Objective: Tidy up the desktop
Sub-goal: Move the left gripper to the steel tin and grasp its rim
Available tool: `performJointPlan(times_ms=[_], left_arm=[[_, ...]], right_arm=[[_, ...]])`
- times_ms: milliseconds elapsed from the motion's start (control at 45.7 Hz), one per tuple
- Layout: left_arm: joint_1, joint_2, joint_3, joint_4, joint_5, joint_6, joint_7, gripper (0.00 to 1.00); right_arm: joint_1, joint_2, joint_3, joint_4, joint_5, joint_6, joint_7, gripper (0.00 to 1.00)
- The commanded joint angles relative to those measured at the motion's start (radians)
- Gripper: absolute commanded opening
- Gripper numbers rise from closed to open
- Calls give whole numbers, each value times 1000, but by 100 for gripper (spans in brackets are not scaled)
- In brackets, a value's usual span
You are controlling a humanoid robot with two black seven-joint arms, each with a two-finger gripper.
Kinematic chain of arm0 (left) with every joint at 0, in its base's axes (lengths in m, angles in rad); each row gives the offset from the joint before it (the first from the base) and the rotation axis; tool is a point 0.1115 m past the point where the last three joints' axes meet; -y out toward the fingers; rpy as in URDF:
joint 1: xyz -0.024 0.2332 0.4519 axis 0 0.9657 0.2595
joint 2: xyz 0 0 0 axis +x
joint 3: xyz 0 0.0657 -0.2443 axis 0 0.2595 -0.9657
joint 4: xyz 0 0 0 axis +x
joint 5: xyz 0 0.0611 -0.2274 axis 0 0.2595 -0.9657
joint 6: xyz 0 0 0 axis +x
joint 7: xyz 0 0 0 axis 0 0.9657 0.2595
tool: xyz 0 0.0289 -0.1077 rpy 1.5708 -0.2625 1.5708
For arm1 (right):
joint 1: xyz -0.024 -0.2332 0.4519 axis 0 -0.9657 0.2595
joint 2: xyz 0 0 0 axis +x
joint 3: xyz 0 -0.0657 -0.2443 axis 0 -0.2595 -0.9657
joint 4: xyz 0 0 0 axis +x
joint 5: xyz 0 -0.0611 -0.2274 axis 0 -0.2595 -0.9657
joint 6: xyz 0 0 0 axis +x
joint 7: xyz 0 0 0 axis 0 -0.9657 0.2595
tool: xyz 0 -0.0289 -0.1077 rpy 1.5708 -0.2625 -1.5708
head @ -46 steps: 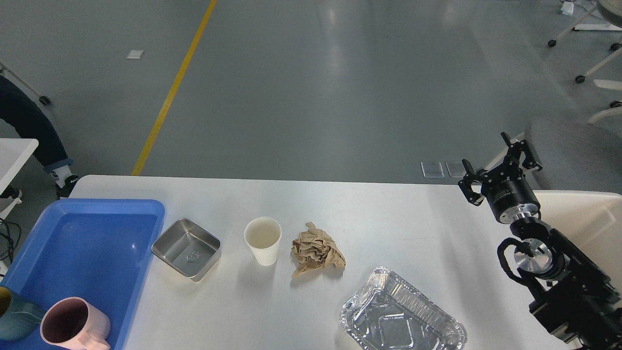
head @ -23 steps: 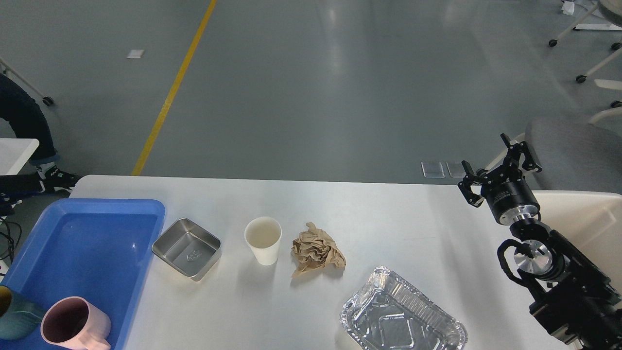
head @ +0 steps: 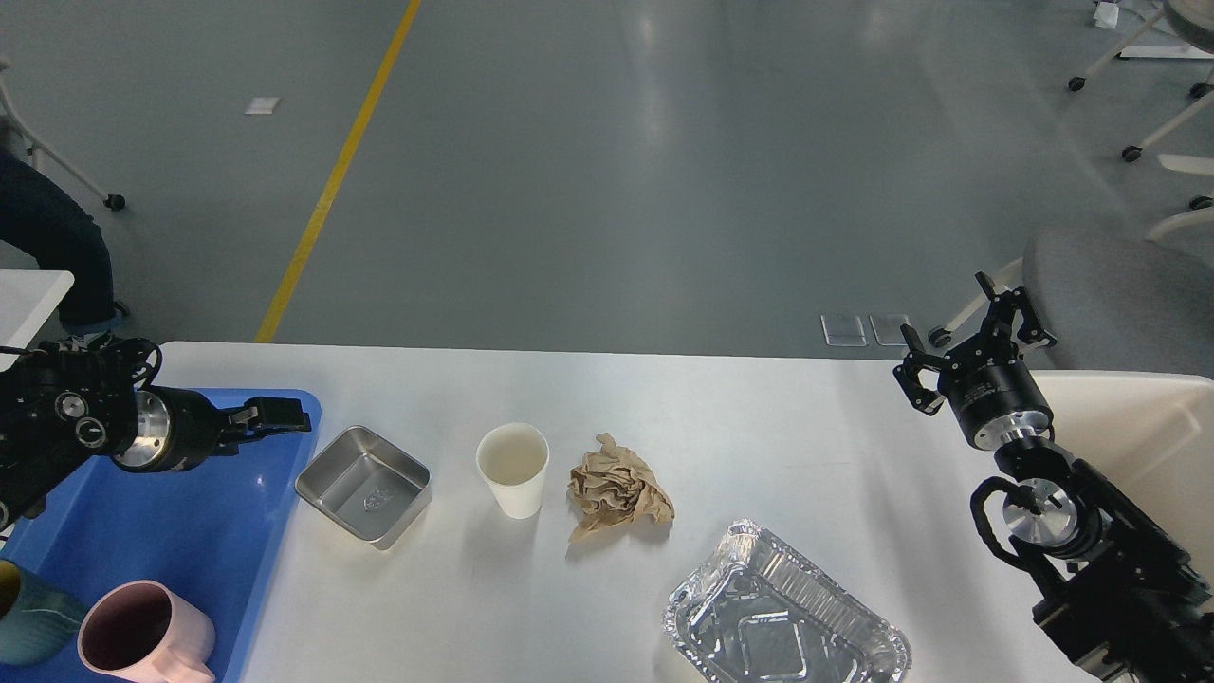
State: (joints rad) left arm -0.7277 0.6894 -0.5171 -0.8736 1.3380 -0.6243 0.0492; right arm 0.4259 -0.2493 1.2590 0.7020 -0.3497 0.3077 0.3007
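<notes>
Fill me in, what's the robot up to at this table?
Nothing is being held. The left gripper hangs over the blue tray, which holds a pink mug and a teal cup. The right gripper is open, raised at the right end. On the desktop sit a steel dish, paper cup, crumpled paper and foil tray.
</notes>
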Motion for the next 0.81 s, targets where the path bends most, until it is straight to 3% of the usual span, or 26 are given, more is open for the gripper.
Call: performJointPlan(times_ms=[0, 285, 460, 788], left_arm=[[-18, -45, 40, 65, 23, 23, 4, 98], [-39, -123, 94, 128, 46, 104, 4, 98], [-58, -182, 103, 208, 38, 107, -31, 98], [-55, -249, 103, 246, 30, 114, -35, 98]], right_arm=[[-1, 1, 0, 1, 0, 1, 1, 100], [-12, 21, 0, 1, 0, 2, 3, 100], [-15, 22, 0, 1, 0, 4, 3, 100], [-18, 22, 0, 1, 0, 5, 3, 100]])
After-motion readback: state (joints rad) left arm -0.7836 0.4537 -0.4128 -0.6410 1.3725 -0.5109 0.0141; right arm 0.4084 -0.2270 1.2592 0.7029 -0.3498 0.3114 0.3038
